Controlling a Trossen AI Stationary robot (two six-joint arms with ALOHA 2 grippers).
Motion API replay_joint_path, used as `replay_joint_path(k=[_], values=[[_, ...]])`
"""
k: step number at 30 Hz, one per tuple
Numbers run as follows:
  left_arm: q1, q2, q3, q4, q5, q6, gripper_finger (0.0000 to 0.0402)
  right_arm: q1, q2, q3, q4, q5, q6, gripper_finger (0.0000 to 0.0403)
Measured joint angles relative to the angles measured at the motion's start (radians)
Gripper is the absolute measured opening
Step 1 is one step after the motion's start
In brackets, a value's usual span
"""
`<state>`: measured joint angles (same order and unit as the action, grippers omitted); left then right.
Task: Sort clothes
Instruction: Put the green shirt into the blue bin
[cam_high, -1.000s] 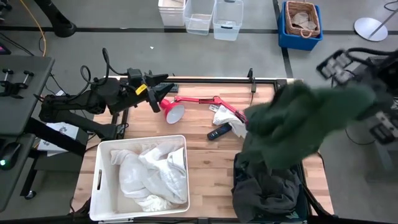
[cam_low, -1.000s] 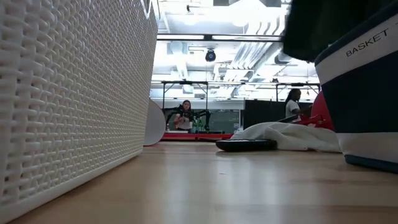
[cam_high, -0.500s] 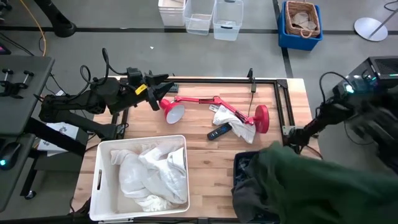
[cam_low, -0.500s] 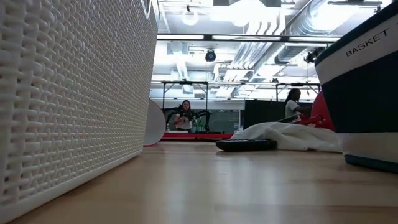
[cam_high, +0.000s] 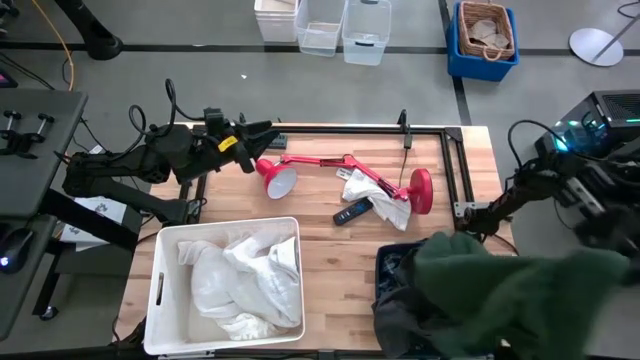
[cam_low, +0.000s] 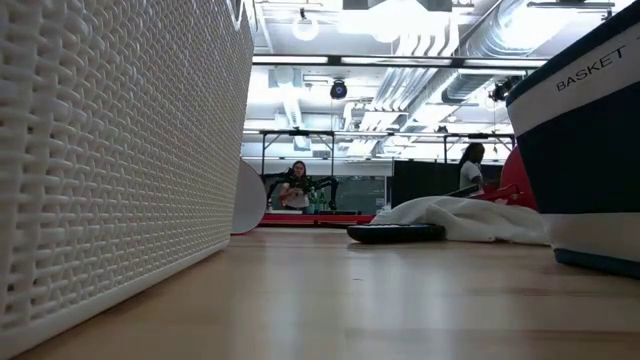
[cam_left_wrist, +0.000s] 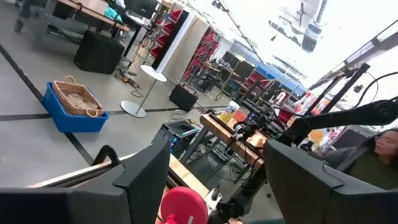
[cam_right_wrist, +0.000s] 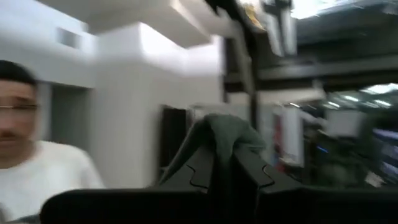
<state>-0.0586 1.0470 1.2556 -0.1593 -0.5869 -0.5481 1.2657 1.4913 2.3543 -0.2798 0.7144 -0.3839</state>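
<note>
A dark green garment (cam_high: 500, 285) hangs spread over the navy bin (cam_high: 392, 262) at the table's near right, which holds dark grey clothes (cam_high: 420, 320). My right gripper (cam_right_wrist: 222, 163) is shut on the green garment; in the high view the cloth hides its fingers. White clothes (cam_high: 245, 280) lie in the white bin (cam_high: 160, 290) at the near left. One white garment (cam_high: 375, 192) lies on the table by the red lamp's base, and it also shows in the low view (cam_low: 460, 218). My left gripper (cam_high: 266, 145) waits open at the far left, by the lamp's head. My right gripper pinches a bunched fold of the dark green garment (cam_right_wrist: 221, 132) between its two shut fingers. The cloth stands out past the fingertips. In the high view the garment hangs spread below the gripper, above the navy bin; whether its lower part rests on the bin I cannot tell.
A red desk lamp (cam_high: 330, 165) lies across the far middle of the table, and a black remote (cam_high: 352, 211) lies beside the white garment. Bare wood lies between the two bins. A person in a white shirt (cam_right_wrist: 37, 168) shows in the right wrist view.
My right gripper has swung the green garment from above the lamp's base toward the table's near right corner. The garment has come down and now hangs spread over the navy bin.
</note>
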Motion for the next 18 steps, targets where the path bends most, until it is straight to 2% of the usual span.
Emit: replay_joint_path(k=[6, 10, 14, 18], values=[[0.000, 0.000, 0.000, -0.002, 0.016, 0.002, 0.0245, -0.003, 0.000, 0.000, 0.002, 0.162, 0.039, 0.0077], [0.000, 0.000, 0.000, -0.002, 0.088, 0.052, 0.0245, -0.003, 0.000, 0.000, -0.070, 0.235, 0.187, 0.0120], [0.000, 0.000, 0.000, -0.015, 0.160, 0.070, 0.0245, 0.004, 0.002, 0.000, -0.233, 0.244, 0.491, 0.0143], [0.000, 0.000, 0.000, -0.049, 0.211, 0.070, 0.0245, 0.005, 0.014, 0.000, -0.462, 0.252, 0.924, 0.0146]])
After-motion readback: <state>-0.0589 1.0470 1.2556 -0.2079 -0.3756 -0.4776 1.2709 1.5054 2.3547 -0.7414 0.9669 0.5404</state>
